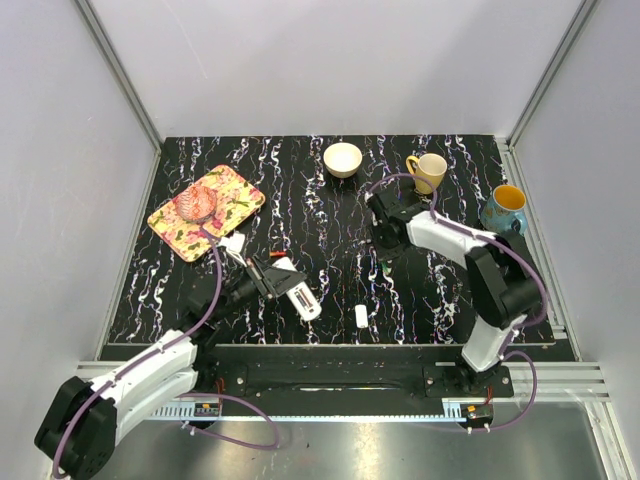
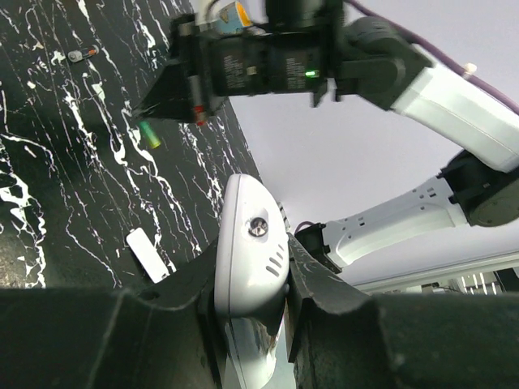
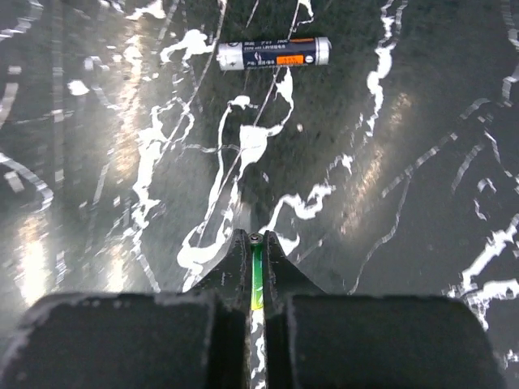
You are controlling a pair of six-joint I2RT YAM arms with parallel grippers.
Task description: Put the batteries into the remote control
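Right gripper [image 3: 254, 239] is clamped narrow on a green battery [image 3: 255, 279]. The battery's long axis runs across the fingers, one end poking out from their underside toward the table [image 1: 330, 215]. In the left wrist view it hangs off the tip slightly tilted, just above the surface, not touching as far as I can tell.

Left gripper [image 2: 253, 271] grips the remote [image 2: 247, 235] across its width, one finger on each long side, held off the table. In the top view the remote [image 1: 303, 297] sits lower centre-left, long axis diagonal from upper left to lower right. A dark patch shows on its upper side; can't tell if it's the open bay.

Key relation: remote lies left of and slightly below the right gripper [image 1: 385, 262] in the top view, near but apart. The right arm carries the battery, so my guess is it goes to the remote. The upright battery likely needs laying down parallel to the remote's long axis.

Grey battery [image 3: 274, 53] with an orange label lies flat at the top of the right wrist view, crosswise to the fingers, well ahead of them.

White cover [image 1: 361, 316] lies flat at lower centre, below the straight line between the grippers. The table between them looks open. Bowl [image 1: 343, 159] and mugs sit far up, well apart.
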